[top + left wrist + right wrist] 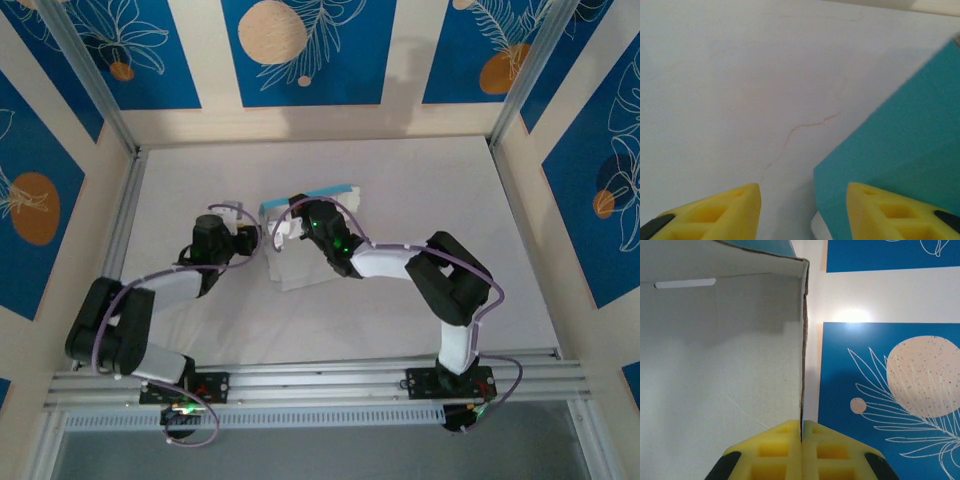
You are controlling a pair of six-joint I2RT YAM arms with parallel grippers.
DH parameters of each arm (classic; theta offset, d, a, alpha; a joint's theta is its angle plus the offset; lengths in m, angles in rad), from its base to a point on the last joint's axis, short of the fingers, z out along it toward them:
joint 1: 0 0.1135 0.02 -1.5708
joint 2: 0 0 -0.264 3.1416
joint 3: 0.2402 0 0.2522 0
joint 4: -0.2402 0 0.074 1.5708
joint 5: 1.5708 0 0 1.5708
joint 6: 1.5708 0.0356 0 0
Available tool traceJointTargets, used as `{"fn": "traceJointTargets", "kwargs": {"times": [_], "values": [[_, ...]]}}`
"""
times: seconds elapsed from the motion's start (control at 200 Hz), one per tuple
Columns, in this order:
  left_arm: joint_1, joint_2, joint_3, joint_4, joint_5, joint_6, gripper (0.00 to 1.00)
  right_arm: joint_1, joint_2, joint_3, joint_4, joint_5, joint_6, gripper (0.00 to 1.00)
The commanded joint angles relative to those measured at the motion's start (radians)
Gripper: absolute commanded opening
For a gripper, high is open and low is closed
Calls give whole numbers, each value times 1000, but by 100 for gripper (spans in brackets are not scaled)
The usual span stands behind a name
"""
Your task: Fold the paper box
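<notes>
The paper box (300, 268) lies mid-table, white side up, with a light-blue flap raised at its far edge (310, 192). My right gripper (298, 228) reaches over it from the right. In the right wrist view its yellow fingers (777, 445) are shut on the thin edge of an upright white wall of the paper box (730, 365). My left gripper (258, 240) sits just left of the sheet. In the left wrist view it (804, 192) is open, and a blue flap of the box (900, 140) pokes a corner between the fingers, close to the right one.
The white table (430, 200) has free room to the right and at the back. Blue patterned wall panels (300, 50) and metal frame posts (95, 90) enclose it. A rail (320, 375) runs along the near edge by the arm bases.
</notes>
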Motion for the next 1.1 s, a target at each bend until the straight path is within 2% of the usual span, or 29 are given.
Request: {"fn": "traceJointTargets", "kwargs": {"times": [0.0, 0.125, 0.295, 0.425, 0.59, 0.725, 0.93, 1.095], "values": [[18, 58, 30, 242, 141, 51, 50, -7, 34, 41, -21, -54, 28, 0], [34, 112, 39, 331, 221, 59, 50, -12, 60, 54, -44, -60, 50, 0], [35, 120, 8, 391, 203, 93, 50, -12, 79, 53, -39, -54, 70, 0], [34, 123, -31, 457, 233, 147, 53, -15, 87, 57, -39, -55, 85, 0], [34, 132, -48, 447, 293, 249, 55, -18, 89, 61, -45, -58, 95, 0], [34, 144, -49, 459, 366, 265, 54, -20, 88, 65, -45, -58, 93, 0], [34, 122, -58, 437, 372, 265, 54, -29, 85, 70, -44, -56, 89, 0], [34, 101, -56, 414, 317, 249, 55, -39, 92, 89, -52, -62, 90, 0]]}}
